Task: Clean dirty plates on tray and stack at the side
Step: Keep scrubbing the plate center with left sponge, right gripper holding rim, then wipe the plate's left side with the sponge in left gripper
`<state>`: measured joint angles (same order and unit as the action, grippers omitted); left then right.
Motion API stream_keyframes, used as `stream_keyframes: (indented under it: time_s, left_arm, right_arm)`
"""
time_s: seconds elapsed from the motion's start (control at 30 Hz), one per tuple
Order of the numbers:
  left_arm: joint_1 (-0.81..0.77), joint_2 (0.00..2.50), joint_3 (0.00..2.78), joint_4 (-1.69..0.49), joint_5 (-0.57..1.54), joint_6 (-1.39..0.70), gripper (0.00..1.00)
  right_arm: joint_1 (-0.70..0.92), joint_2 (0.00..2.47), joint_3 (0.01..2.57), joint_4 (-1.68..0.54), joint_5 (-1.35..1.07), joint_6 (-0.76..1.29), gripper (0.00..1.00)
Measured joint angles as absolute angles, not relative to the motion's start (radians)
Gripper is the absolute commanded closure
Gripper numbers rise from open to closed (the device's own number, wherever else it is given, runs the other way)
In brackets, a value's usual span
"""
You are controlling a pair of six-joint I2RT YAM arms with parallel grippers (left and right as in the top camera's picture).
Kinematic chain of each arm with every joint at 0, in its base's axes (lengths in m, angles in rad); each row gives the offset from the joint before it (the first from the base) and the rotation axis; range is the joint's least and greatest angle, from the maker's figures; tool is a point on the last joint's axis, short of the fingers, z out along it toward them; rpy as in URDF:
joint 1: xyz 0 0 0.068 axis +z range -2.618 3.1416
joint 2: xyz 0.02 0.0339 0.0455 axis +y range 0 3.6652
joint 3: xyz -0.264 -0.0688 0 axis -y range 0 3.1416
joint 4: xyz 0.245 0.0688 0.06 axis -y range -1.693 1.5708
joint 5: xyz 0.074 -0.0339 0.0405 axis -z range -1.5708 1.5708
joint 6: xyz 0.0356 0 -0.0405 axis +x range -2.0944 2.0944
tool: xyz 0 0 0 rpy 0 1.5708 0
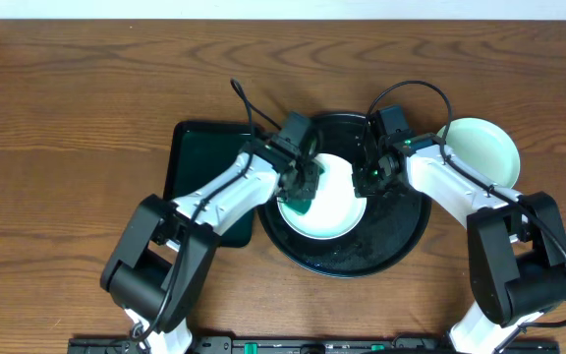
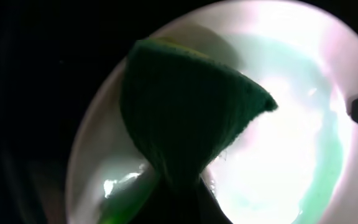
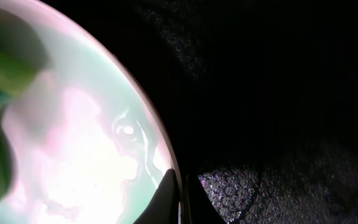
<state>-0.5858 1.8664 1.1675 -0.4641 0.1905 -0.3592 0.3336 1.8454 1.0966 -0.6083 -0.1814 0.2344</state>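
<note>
The black round tray [image 1: 401,236] lies mid-table with a pale plate [image 1: 337,211] on it. My left gripper [image 1: 303,182] is shut on a dark green sponge [image 1: 299,203], which presses onto the plate's left part. In the left wrist view the sponge [image 2: 185,112] fans out over the wet plate [image 2: 291,155], hiding my left gripper's [image 2: 179,202] fingertips. My right gripper [image 1: 369,177] is shut on the plate's right rim. The right wrist view shows its fingers [image 3: 166,199] pinching that rim [image 3: 178,186]. A mint-green plate [image 1: 481,149] rests on the table right of the tray.
A dark green rectangular tray [image 1: 197,162] lies left of the black tray, partly under my left arm. Water drops speckle the black tray's floor [image 3: 241,186]. The table [image 1: 67,118] is brown wood, bare at the left and the back.
</note>
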Motion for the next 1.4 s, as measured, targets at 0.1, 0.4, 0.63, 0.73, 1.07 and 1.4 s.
stream_keyframes:
  time_s: [0.1,0.4,0.63,0.73,1.07,1.4]
  left_arm:
    - [-0.616,1.856,1.15,-0.455,0.139,-0.426,0.93]
    - [-0.691,1.849,1.14,-0.457,0.051,-0.686,0.93]
    - [-0.708,1.834,1.14,-0.463,0.07,-0.773,0.92]
    - [-0.716,1.8,1.14,-0.465,0.091,-0.787,0.92]
    - [-0.701,1.573,1.14,-0.563,-0.027,-0.778,0.93]
    - [-0.686,1.576,1.137,-0.623,-0.068,-0.736,0.93]
  right_arm:
    - [0.334,1.845,1.097,-0.609,-0.182,0.234,0.99]
    - [0.334,1.845,1.097,-0.609,-0.18,0.234,0.99]
    - [0.334,1.845,1.096,-0.609,-0.18,0.234,0.99]
    - [0.334,1.845,1.096,-0.609,-0.181,0.234,0.99]
    - [0.334,1.845,1.096,-0.609,-0.181,0.234,0.99]
    - [0.334,1.845,1.096,-0.609,-0.181,0.234,0.99]
